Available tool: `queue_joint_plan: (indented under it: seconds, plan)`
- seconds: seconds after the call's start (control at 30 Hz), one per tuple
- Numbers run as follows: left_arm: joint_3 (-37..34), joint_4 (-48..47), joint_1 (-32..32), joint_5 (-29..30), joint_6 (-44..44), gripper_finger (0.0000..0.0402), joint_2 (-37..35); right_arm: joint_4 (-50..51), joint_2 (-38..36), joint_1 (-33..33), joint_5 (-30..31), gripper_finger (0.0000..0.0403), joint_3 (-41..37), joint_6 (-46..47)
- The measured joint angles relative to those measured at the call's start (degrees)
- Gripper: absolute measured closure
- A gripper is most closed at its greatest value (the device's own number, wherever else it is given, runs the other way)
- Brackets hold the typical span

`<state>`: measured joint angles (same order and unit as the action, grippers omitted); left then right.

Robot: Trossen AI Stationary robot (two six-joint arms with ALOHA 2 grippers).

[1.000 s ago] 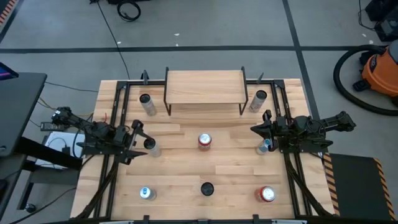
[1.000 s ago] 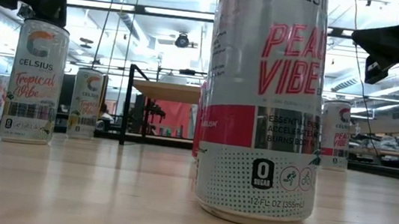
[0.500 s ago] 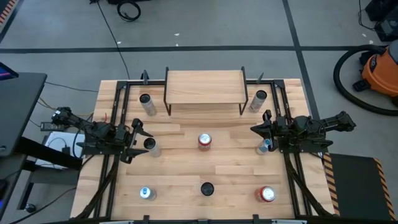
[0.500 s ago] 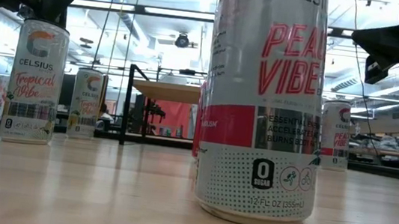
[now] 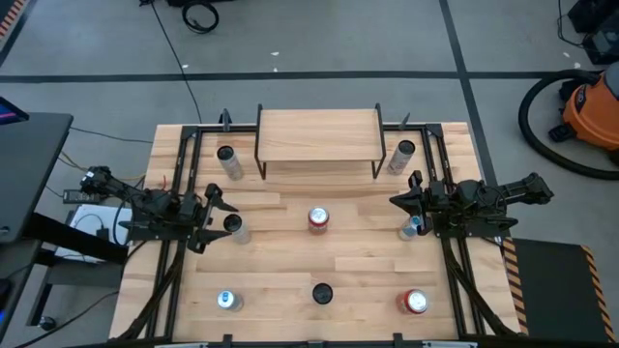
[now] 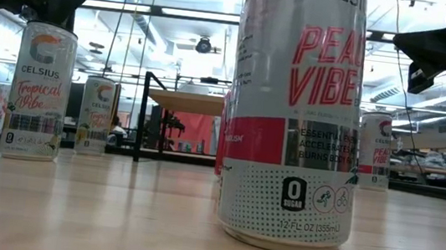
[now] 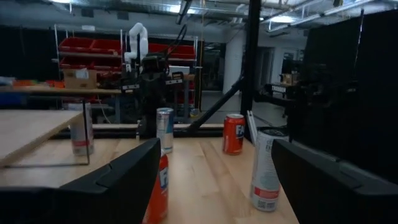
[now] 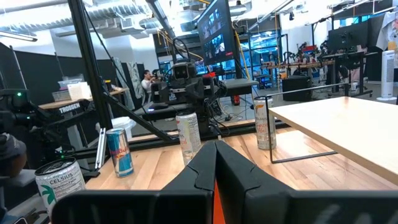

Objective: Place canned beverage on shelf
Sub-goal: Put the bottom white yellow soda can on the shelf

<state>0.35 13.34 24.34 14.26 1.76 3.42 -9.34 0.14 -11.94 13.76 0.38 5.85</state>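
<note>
High view: left pincer (image 5: 215,218) spread wide beside a can (image 5: 233,226) on the worktop (image 5: 368,256); right pincer (image 5: 404,202) pinched shut near a blue can (image 5: 413,228); shelf (image 5: 317,135) at far edge, bare.

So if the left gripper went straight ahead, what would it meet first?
Probably nothing on the table; the open left gripper is high enough to pass over the cans.

A robotics lab: monitors (image 8: 214,28), red parts bins (image 7: 93,46), an orange shop vacuum (image 5: 592,111).
</note>
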Motion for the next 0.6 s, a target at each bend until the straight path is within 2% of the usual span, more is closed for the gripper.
queue_joint_plan:
  seconds: [0.6]
  plan:
    - [0.0, -0.7, 0.0, 0.3, -5.8, 0.0083, 0.0, 0.0, 0.0, 0.0, 0.0, 0.0387, 0.0, 0.0]
